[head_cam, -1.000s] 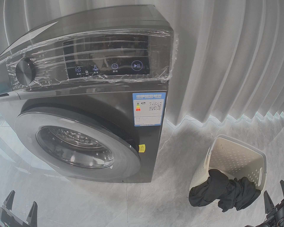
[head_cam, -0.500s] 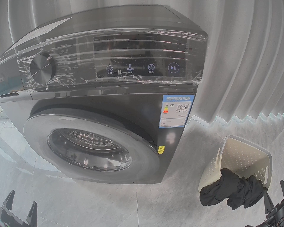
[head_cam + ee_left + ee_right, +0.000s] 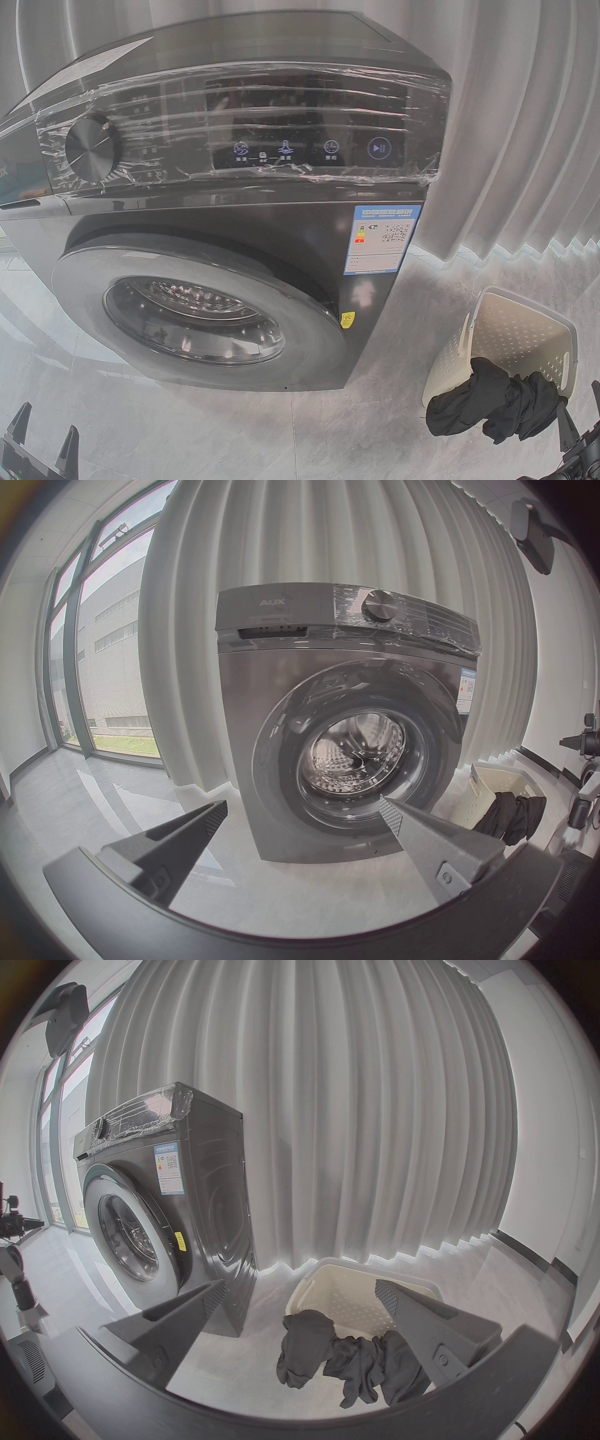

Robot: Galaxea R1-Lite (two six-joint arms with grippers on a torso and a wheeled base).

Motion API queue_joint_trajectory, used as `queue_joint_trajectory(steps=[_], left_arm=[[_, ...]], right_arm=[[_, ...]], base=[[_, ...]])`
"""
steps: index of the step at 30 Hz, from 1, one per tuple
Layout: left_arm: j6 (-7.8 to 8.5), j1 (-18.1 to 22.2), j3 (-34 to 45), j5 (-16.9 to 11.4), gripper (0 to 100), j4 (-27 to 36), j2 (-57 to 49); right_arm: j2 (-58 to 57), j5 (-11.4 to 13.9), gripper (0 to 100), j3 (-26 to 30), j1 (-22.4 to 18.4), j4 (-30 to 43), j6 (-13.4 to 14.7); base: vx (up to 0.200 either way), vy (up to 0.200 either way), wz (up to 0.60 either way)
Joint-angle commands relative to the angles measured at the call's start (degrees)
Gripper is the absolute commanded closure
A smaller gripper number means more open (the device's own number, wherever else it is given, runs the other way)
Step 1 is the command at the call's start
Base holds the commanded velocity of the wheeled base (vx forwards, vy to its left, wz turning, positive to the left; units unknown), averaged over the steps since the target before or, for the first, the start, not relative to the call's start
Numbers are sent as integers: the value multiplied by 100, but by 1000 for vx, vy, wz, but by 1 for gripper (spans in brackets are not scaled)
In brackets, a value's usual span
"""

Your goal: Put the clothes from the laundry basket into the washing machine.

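Note:
The dark grey washing machine [image 3: 250, 206] stands ahead on the floor, its round glass door [image 3: 194, 319] shut against the front. To its right, by the curtain, a cream laundry basket [image 3: 531, 325] is tipped toward me, and black clothes [image 3: 494, 400] hang over its near rim onto the floor. My left gripper [image 3: 47, 431] is low at the near left, open and empty, facing the door [image 3: 356, 767]. My right gripper [image 3: 578, 412] is low at the near right, open and empty, just short of the clothes [image 3: 350, 1354] and the basket [image 3: 350, 1291].
A pleated white curtain [image 3: 519, 125] hangs behind the machine and basket. Grey tiled floor [image 3: 219, 425] lies open between me and the machine. Tall windows [image 3: 106, 661] are off to the machine's left side.
The whole head view has shifted, so the camera moved: the machine and basket now sit further right in the picture. Neither the clothes nor the basket has itself moved.

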Motion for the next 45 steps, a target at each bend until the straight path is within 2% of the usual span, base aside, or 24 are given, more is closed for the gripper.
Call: queue_joint_trajectory(steps=[1,14,32,45], left_arm=[[-1,2,101,9,0,-1,-75],[-10,2,101,-9,0,-1,-75],[8,2,101,0,0,-1,-75],[25,2,101,0,0,-1,-75]], right_arm=[[2,7,0,101,2,0,-2],[2,7,0,101,2,0,-2],[2,7,0,101,2,0,-2],[2,7,0,101,2,0,-2]], base=[[0,200,0],[0,15,0],[0,200,0],[0,0,0]])
